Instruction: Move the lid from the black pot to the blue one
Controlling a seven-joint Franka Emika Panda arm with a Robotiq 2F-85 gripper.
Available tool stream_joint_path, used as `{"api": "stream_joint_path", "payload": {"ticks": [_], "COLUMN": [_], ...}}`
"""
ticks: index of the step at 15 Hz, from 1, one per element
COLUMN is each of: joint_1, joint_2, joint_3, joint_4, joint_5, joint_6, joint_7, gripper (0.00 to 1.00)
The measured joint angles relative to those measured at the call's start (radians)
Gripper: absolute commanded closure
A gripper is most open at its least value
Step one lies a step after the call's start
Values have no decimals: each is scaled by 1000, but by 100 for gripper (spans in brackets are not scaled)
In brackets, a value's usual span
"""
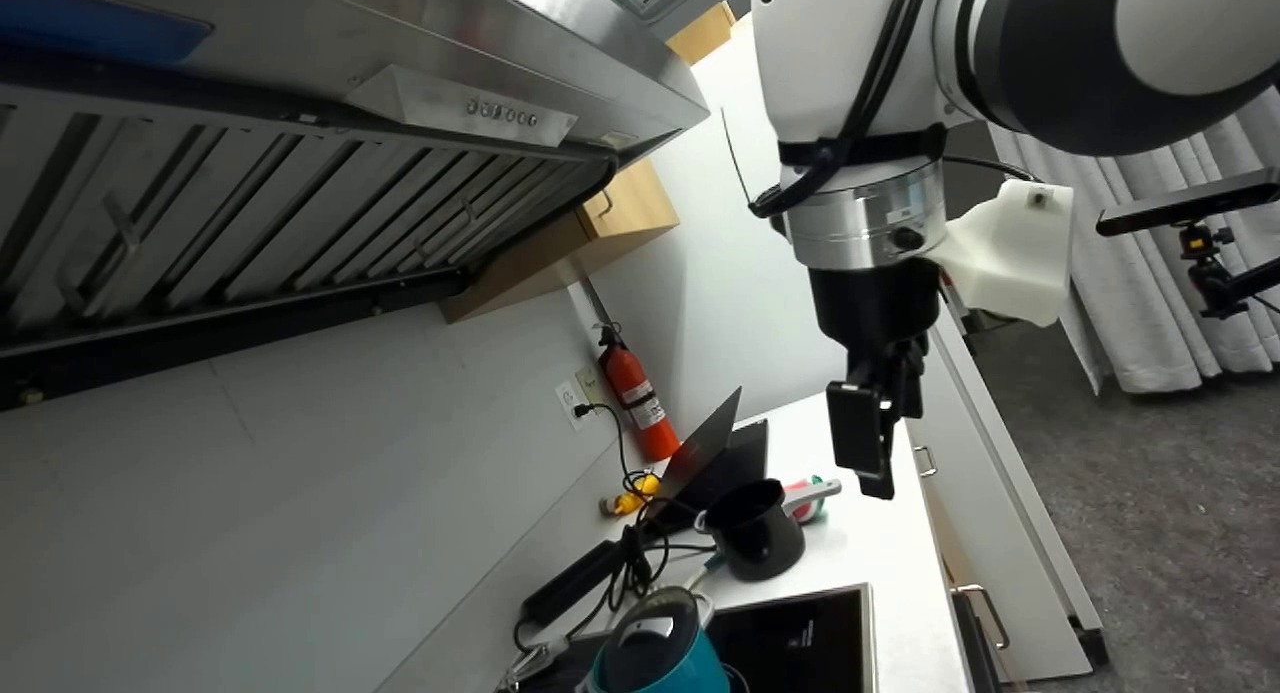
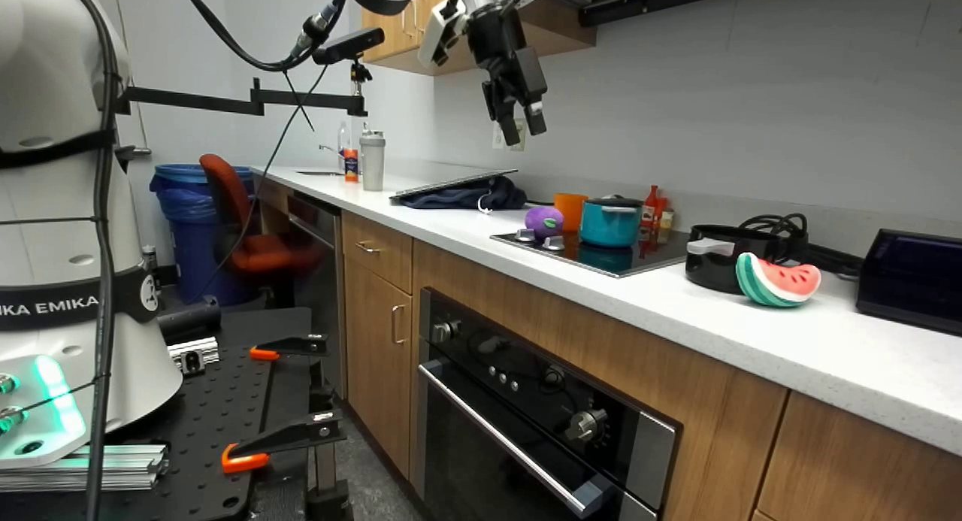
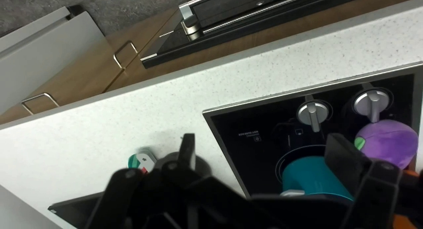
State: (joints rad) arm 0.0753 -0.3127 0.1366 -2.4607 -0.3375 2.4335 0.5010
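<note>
The teal-blue pot [image 2: 607, 226] stands upright on the cooktop. A dark lid [image 1: 648, 641] lies on top of it; it also shows in an exterior view [image 2: 615, 201]. The black pot [image 1: 762, 545] stands on the counter beside the cooktop, with no lid seen on it; it also shows in an exterior view [image 2: 710, 269]. My gripper [image 3: 264, 153] is open and empty, high above the counter in both exterior views [image 1: 880, 448] [image 2: 524, 126]. In the wrist view the teal pot [image 3: 314, 176] shows between the fingers; its top is mostly hidden. The black pot [image 3: 202, 166] is largely behind the left finger.
A watermelon slice [image 2: 782, 280] lies against the black pot. A purple toy [image 2: 543, 222] and an orange cup [image 2: 569, 209] are near the teal pot. Red bottles [image 2: 652, 209] stand behind it. Cables [image 1: 632, 563] and a laptop [image 1: 705, 453] lie near the wall. A range hood [image 1: 300, 203] hangs above.
</note>
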Motion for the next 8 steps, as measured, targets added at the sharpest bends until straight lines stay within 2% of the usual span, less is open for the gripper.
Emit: {"api": "stream_joint_path", "payload": {"ticks": [8], "joint_1": [-16], "joint_2": [-16], "joint_3": [16], "joint_4": [-10], "joint_5": [0], "joint_6": [0], "joint_7": [0], "gripper": [0]}}
